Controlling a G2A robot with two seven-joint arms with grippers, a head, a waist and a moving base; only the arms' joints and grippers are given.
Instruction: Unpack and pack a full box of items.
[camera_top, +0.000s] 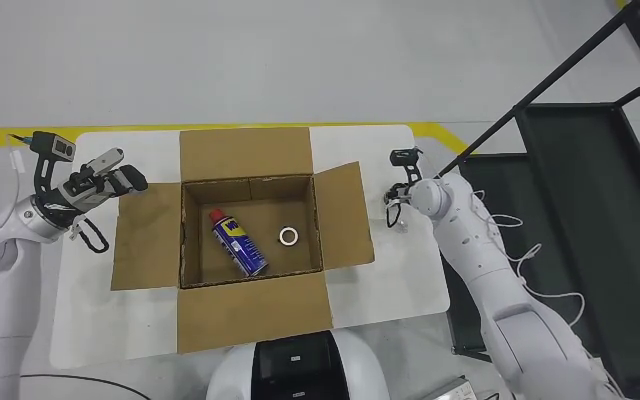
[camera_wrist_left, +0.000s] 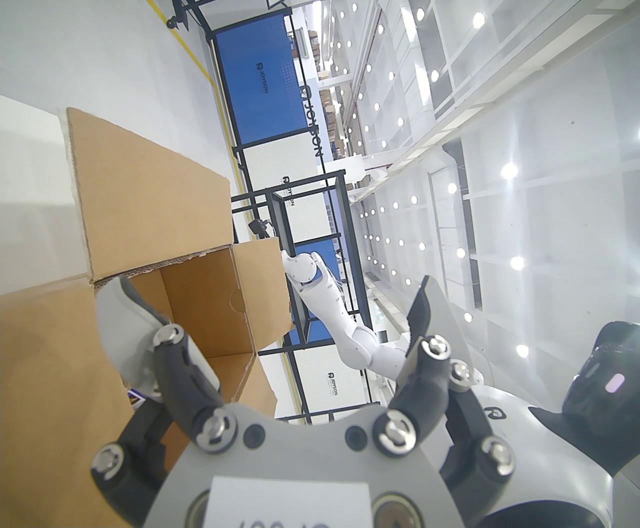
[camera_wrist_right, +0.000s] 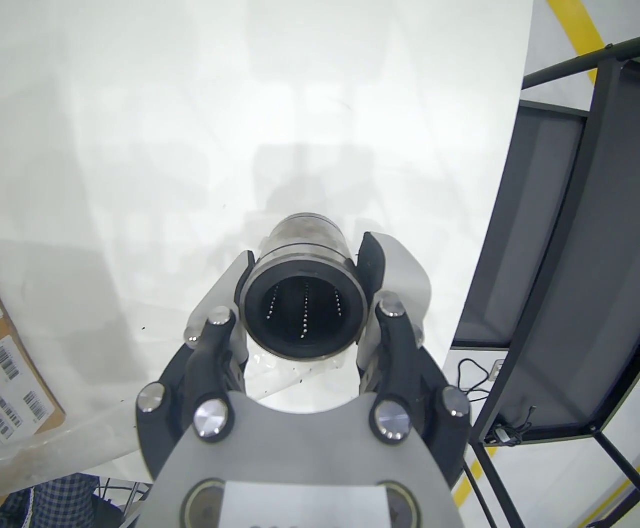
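The left gripper (camera_top: 128, 180) hung open and empty beside the box (camera_top: 250, 155) – a spray can (camera_top: 238, 243) and a ring (camera_top: 290, 236) lay inside. The right gripper (camera_wrist_right: 307, 270) squeezed a metal tube (camera_wrist_right: 305, 300) over the table (camera_top: 400, 275) – likely packing; next it needed lowering gently into the box

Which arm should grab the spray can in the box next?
Left. The left gripper is open and empty beside the box, nearer the spray can; the right gripper is shut on a metal bearing.
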